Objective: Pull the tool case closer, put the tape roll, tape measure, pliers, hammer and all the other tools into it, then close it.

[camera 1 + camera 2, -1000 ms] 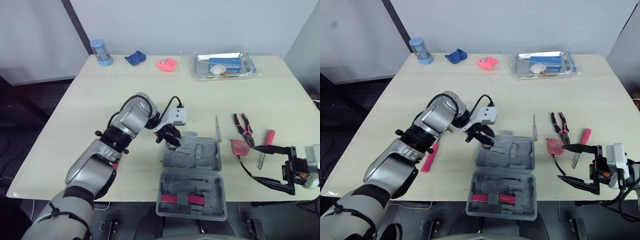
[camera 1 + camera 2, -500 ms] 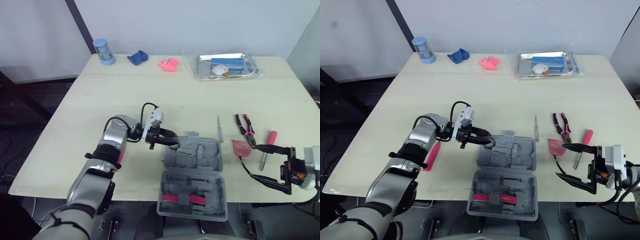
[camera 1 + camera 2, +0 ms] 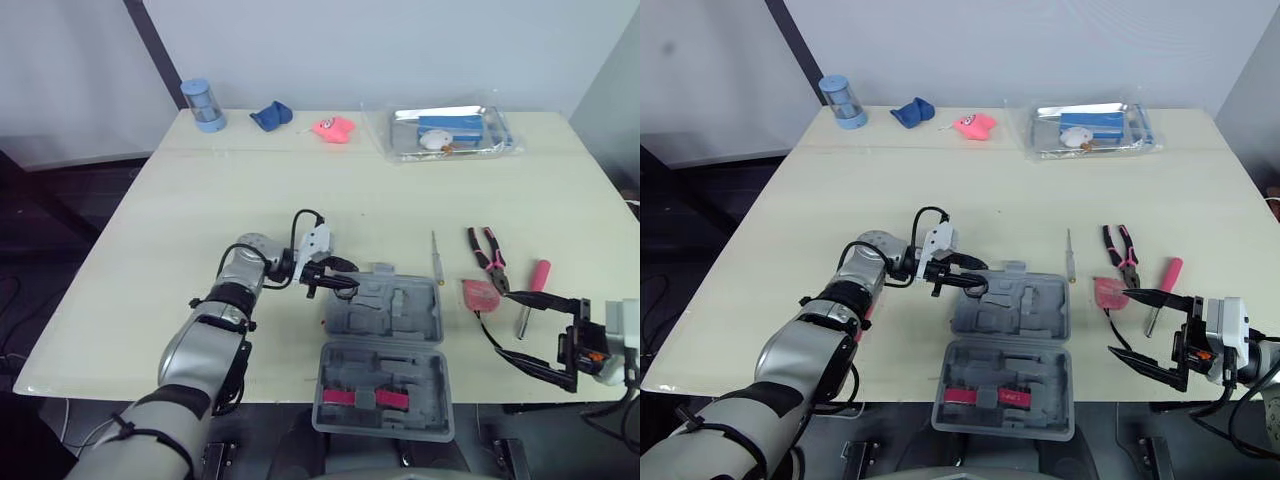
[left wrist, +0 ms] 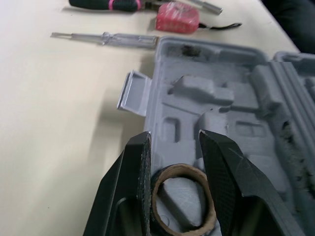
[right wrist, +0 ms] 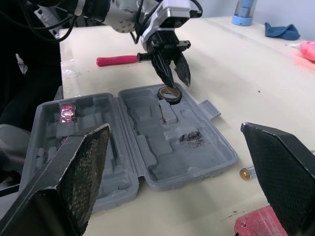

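**Head views.** We list the tool case [image 3: 385, 335], unfolded in two halves, lower centre of the frame on the tabletop [image 3: 200, 190]. The left claw [image 3: 337, 286] is at the case's upper-left corner. The right claw [image 3: 503, 322], lower right, is spread wide and empty. To the right of the case, not yet packed: tape measure [image 3: 478, 294], pliers [image 3: 488, 258], a clear screwdriver [image 3: 436, 257] and a pink-handled tool [image 3: 533, 286].

**Left wrist view.** The tape roll [image 4: 182, 199] lies in the case's moulded tray between the left claw's fingers [image 4: 135, 167], which stand narrowly apart. Its sides are hidden behind them, so we cannot tell whether they touch it.

**Right wrist view.** The roll rests in the tray's corner, just beneath the left fingertips. We judge the step to be releasing the roll. To do it well, part the fingers a little more and lift straight up, leaving the roll flat in its recess. A long pink tool [image 5: 118, 60] lies beyond the case, one end hidden behind the left claw.
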You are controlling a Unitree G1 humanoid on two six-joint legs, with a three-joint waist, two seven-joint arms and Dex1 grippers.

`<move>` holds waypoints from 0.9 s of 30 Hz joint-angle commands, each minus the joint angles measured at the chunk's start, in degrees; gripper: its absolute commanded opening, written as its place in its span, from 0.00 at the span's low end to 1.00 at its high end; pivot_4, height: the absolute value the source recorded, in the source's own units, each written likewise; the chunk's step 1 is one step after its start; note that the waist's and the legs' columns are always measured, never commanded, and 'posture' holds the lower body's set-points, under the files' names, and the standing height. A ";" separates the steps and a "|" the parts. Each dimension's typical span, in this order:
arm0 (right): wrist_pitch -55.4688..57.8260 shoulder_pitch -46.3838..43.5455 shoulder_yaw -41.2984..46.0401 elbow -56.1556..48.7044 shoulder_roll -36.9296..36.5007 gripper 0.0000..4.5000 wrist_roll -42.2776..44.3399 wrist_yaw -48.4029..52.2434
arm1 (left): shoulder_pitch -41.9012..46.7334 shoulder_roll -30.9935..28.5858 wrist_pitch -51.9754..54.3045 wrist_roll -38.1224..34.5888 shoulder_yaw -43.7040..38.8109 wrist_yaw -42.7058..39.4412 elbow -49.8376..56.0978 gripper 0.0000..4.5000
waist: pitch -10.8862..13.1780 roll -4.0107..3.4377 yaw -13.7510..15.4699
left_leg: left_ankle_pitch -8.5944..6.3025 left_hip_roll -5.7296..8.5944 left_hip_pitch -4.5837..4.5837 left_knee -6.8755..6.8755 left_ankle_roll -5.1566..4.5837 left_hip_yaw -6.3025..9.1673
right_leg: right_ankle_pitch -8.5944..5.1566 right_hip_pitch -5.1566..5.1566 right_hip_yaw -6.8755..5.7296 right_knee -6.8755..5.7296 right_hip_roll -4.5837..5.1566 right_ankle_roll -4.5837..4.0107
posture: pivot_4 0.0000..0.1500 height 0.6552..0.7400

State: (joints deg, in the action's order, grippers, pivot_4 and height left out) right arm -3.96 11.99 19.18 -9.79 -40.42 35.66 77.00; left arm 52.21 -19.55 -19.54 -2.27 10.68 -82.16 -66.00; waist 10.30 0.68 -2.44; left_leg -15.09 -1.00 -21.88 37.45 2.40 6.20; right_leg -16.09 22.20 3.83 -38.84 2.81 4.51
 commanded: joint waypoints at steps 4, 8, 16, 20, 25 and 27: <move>-1.18 -0.48 1.48 -0.82 -0.27 1.00 0.38 -0.38 | 0.26 0.66 -3.71 2.75 0.03 2.13 -2.18 0.36 | 0.00 0.00 -0.01 | 0.00 0.00 0.00 0.00 0.00 0.02 | 0.00 0.00 0.00 -0.01 0.00 0.00 | 1.00 1.00; -1.18 -1.02 1.15 -0.72 -0.25 1.00 0.29 -0.30 | -0.30 0.71 -4.90 6.17 1.12 6.14 -3.95 0.36 | 0.00 0.00 0.02 | 0.00 0.00 0.01 0.00 0.00 0.02 | 0.00 0.00 0.00 0.00 0.00 0.00 | 1.00 1.00; -0.61 -1.70 1.39 -0.72 0.12 1.00 1.03 -0.69 | -0.51 1.51 -4.31 3.23 -2.60 5.15 -3.01 0.36 | -0.04 -0.01 0.05 | 0.00 0.00 0.22 0.00 0.00 0.03 | 0.00 -0.26 -0.01 -0.01 0.00 0.01 | 1.00 1.00; 0.95 -1.85 1.89 -1.04 1.34 1.00 2.80 -2.78 | -0.48 1.19 -1.09 -2.71 -7.19 0.81 1.79 0.36 | -0.03 0.00 0.00 | 0.00 0.00 0.16 0.00 0.00 0.11 | 0.00 -0.24 -0.09 0.01 0.00 0.00 | 1.00 1.00; 2.27 -1.92 3.55 2.58 3.26 1.00 2.27 -8.22 | -10.02 -4.07 13.80 -12.92 -12.67 -1.89 25.14 0.36 | -0.04 -0.05 -0.53 | 0.00 -0.02 0.14 -0.01 0.00 0.17 | 0.00 -0.23 -0.12 0.02 0.00 0.00 | 1.00 1.00; 1.91 -2.17 4.61 5.73 3.59 1.00 0.24 -11.31 | -16.43 -8.16 18.77 -15.02 -14.63 -0.14 35.08 0.36 | -0.05 -0.06 -0.72 | 0.00 -0.04 0.17 -0.03 0.00 0.17 | -0.01 -0.23 -0.11 -0.01 0.00 -0.01 | 1.00 1.00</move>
State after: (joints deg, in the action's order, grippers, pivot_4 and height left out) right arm -1.54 9.83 21.25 -5.96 -37.04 37.18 68.60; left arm 39.80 -24.68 -5.39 -14.18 -1.52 -83.25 -39.72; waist 10.25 0.62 -3.16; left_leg -15.09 -1.05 -21.69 37.41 2.40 6.37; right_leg -16.09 21.97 3.74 -38.84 2.80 4.50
